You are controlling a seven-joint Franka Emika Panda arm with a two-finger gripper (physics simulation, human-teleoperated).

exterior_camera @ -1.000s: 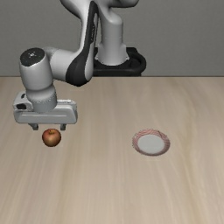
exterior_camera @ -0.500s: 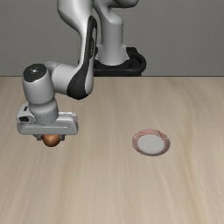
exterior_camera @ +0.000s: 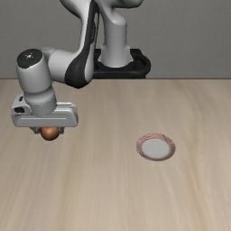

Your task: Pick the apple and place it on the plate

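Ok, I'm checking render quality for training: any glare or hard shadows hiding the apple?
Exterior view: light is soft and even, with no glare on the table; the apple looks dark, partly covered by the claw; the plate is plainly lit.

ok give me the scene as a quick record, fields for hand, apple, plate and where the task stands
hand: shut on the apple, at the exterior view's left
apple: held between the fingers, top half tucked under the hand, seems just off the table
plate: flat on the table at the exterior view's right, nothing on it, well apart from the apple
task state: apple grasped, not yet on the plate
likely next: carry the apple across towards the plate
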